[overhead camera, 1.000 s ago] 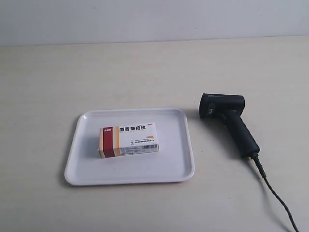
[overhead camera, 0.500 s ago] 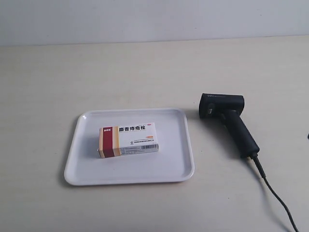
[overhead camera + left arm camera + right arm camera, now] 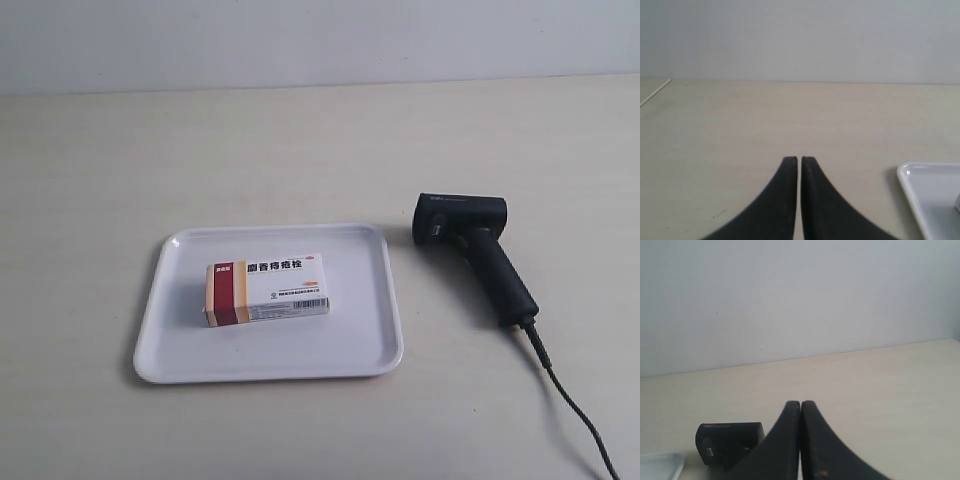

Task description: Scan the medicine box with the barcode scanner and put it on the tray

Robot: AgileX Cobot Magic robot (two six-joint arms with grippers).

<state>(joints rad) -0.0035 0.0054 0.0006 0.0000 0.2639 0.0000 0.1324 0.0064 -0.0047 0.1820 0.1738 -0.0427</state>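
Both hands — left hand (image 3: pixel 799 161), right hand (image 3: pixel 800 405) — closed, empty.

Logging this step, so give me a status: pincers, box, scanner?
Left pincer and right pincer shut, holding nothing. Box lying flat on tray. Scanner on table beside tray. Nothing in the way.

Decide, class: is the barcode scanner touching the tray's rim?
Apart. The exterior view shows a strip of bare tabletop between the barcode scanner and the tray along its nearer rim.
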